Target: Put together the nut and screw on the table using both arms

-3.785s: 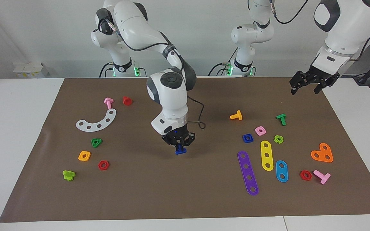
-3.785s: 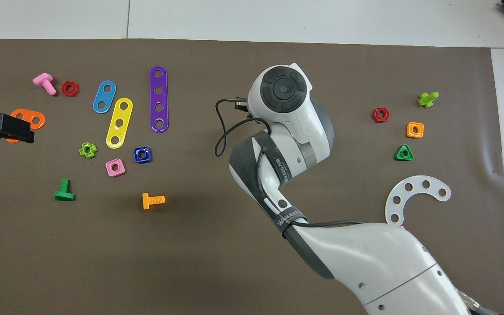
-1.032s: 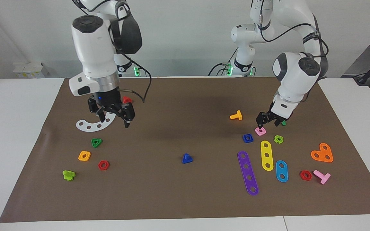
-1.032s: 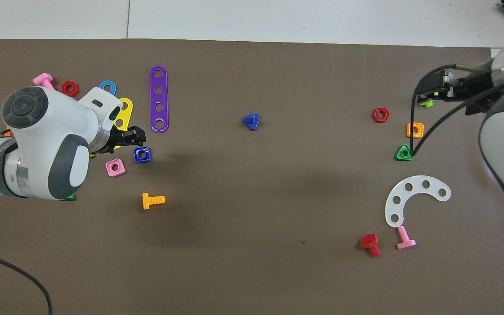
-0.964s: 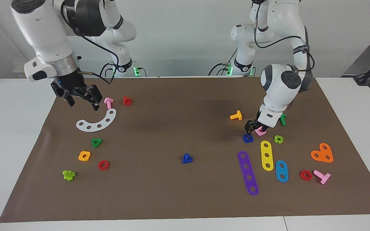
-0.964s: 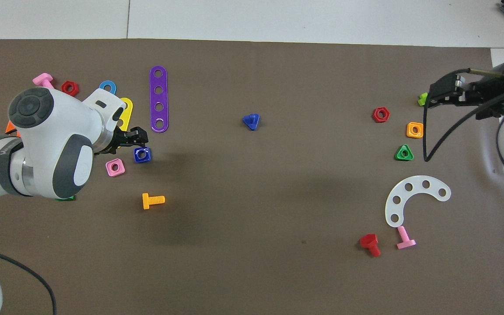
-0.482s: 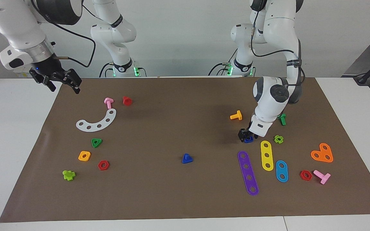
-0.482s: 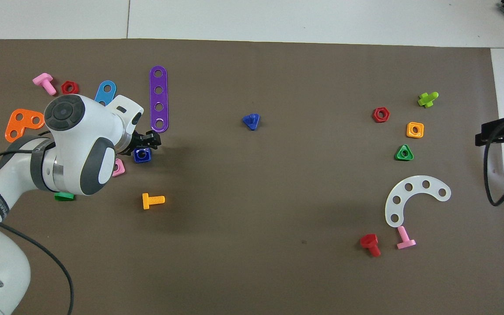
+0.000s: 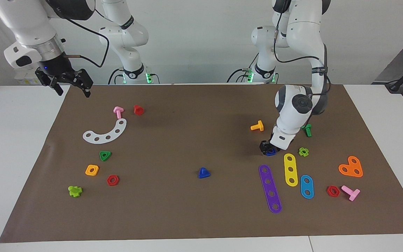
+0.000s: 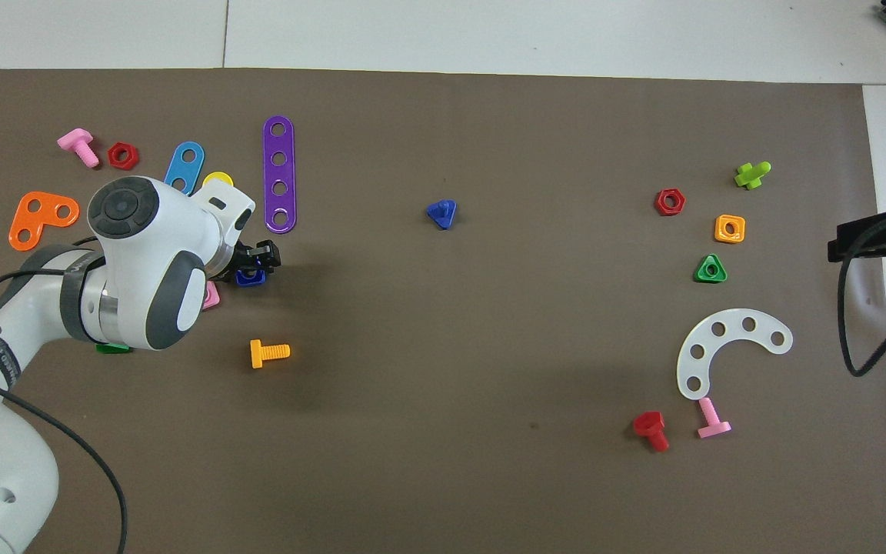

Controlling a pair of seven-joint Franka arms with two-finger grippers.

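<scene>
Right black two-finger gripper (image 9: 69, 85): raised over mat edge at right arm's end of table, fingers spread, nothing held (arm waits). Small blue plastic triangular-head screw (image 9: 204, 173): lying mid-mat, alone. Left black two-finger gripper (image 9: 268, 148): down at small blue square plastic nut (image 9: 270, 151), fingers either side; grip cannot be judged.

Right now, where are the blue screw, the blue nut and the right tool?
Screw (image 9: 204, 173): facing view, triangular head.
Nut (image 10: 248, 278): overhead view, visible edge under the left tool.
Right tool (image 9: 69, 84): facing view, between fingertips.
</scene>
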